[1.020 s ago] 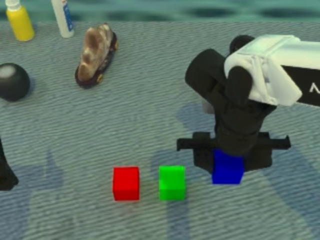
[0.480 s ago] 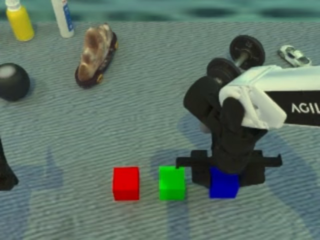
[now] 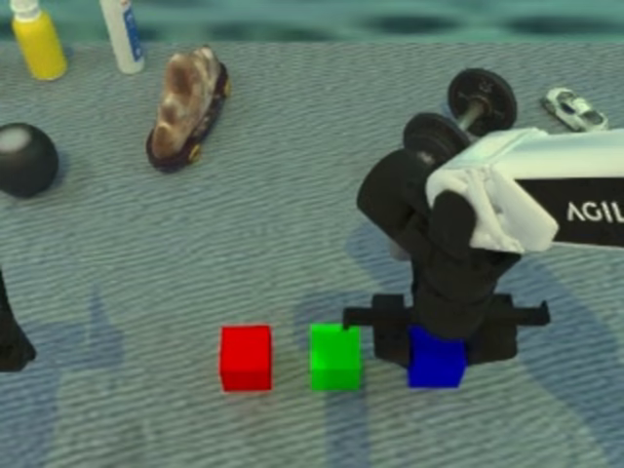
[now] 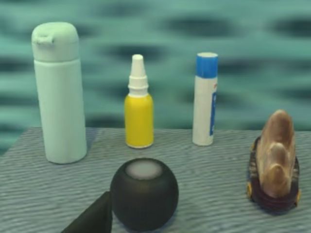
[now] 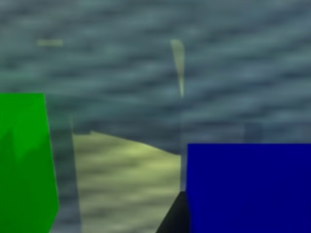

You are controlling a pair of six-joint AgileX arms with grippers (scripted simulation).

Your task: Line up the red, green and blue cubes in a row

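The red cube (image 3: 246, 358) and the green cube (image 3: 335, 357) rest side by side near the table's front edge. The blue cube (image 3: 436, 363) is to the right of the green one, level with both, with a gap of about one cube's width. My right gripper (image 3: 439, 336) stands straight over the blue cube and is shut on it. In the right wrist view the blue cube (image 5: 248, 187) fills the corner, a dark finger (image 5: 174, 216) lies against its side, and the green cube (image 5: 24, 160) shows farther off. My left gripper (image 3: 10, 341) is parked open at the table's left edge.
Along the back left stand a yellow bottle (image 3: 39, 44), a white bottle with a blue label (image 3: 122, 34) and a pale green bottle (image 4: 59, 92). A brown shoe-shaped object (image 3: 185, 102), a black ball (image 3: 21, 159), a dumbbell (image 3: 468, 112) and a white toy car (image 3: 575, 107) lie behind the cubes.
My right gripper carried the blue cube down and slightly left, into line with the red and green cubes. Over the last half second it has barely moved. The left arm stayed still.
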